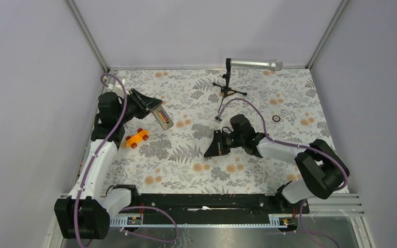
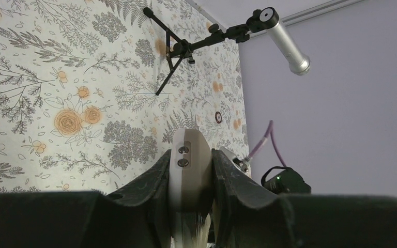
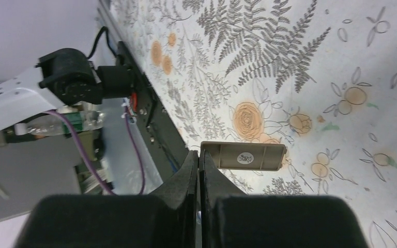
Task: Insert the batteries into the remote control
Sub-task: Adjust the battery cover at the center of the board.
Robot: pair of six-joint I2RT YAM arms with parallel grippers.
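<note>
My left gripper [image 1: 151, 106] is shut on the white remote control [image 1: 163, 118] and holds it tilted above the table at the left, back side up. In its tan recess I see a slim dark and orange streak, the batteries [image 1: 161, 114]. In the left wrist view the remote [image 2: 188, 165] stands clamped between the black fingers [image 2: 150, 181]. My right gripper [image 1: 211, 150] hovers mid-table, apart from the remote. In the right wrist view it [image 3: 199, 155] is shut on the end of a tan battery cover [image 3: 244, 156] with a round sticker.
An orange toy car [image 1: 137, 137] with red wheels lies just below the remote. A silver microphone [image 1: 253, 64] on a black stand [image 1: 229, 88] is at the back. A small black ring [image 1: 276, 118] lies at the right. Grey walls enclose the floral mat.
</note>
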